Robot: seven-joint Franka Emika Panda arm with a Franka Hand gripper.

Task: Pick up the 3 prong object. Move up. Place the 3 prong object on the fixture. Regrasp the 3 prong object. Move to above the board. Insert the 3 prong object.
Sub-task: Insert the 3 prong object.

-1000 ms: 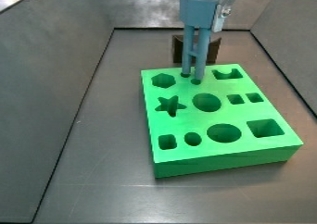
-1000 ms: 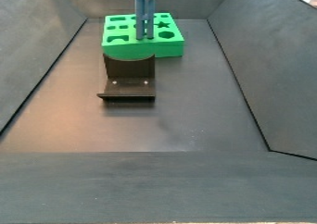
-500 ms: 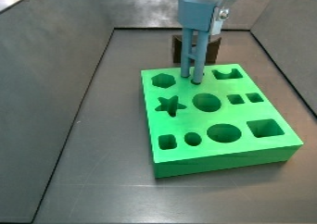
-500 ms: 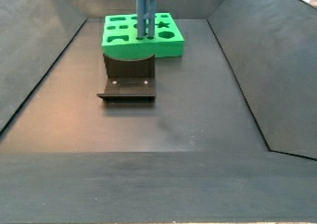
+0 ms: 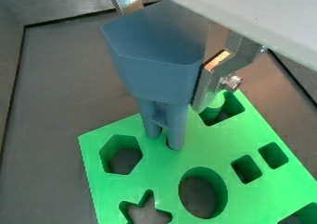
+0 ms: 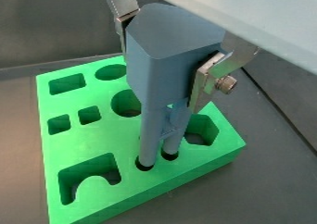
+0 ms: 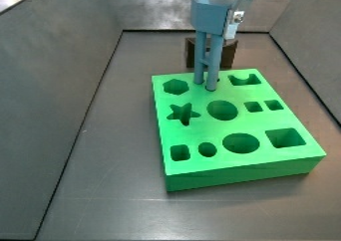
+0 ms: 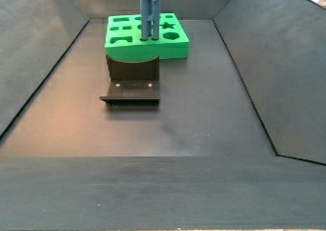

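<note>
gripper (image 7: 213, 16) over the board (image 7: 237, 135), fingers (image 6: 213, 75) pinching the 3 prong object (image 6: 166, 89), prongs just over small holes near board's edge, fixture (image 8: 132, 83) apart on open tabletop (image 8: 178, 120)

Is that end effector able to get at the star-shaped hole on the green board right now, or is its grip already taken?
Probably not as things stand: the end effector is shut on the 3 prong object, prongs down at the board. The star hole itself lies open.

A dark grey tabletop (image 8: 192, 120) lies bare in the near part, with sloped grey walls (image 8: 274, 73) rising at left, right and far.
</note>
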